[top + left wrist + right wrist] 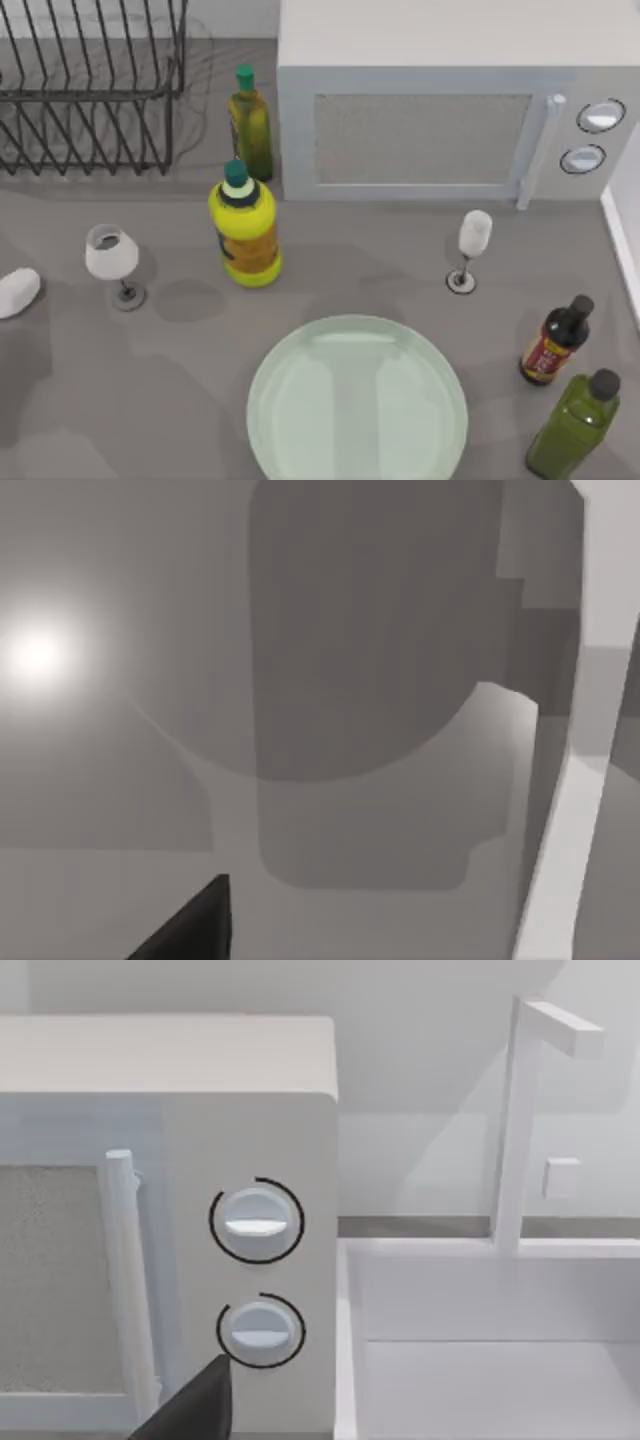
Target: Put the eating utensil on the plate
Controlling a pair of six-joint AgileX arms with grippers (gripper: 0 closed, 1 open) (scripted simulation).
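Observation:
The plate (357, 402) is large, round and pale green, and lies flat at the front middle of the table with nothing on it. The eating utensil is partly in view at the left. A dark part of my left gripper (190, 930) juts in over grey table with soft shadows in the left wrist view. A dark part of my right gripper (195, 1408) sits in front of the microwave's two dials (257, 1222) in the right wrist view, facing the microwave's right end.
A microwave (440, 120) stands at the back right and a wire dish rack (90, 90) at the back left. Two wine glasses (112, 258) (472, 240), a yellow bottle (245, 228), olive bottles (250, 125) (578, 425) and a dark sauce bottle (555, 342) surround the plate. A white sink (500, 1360) lies right of the microwave.

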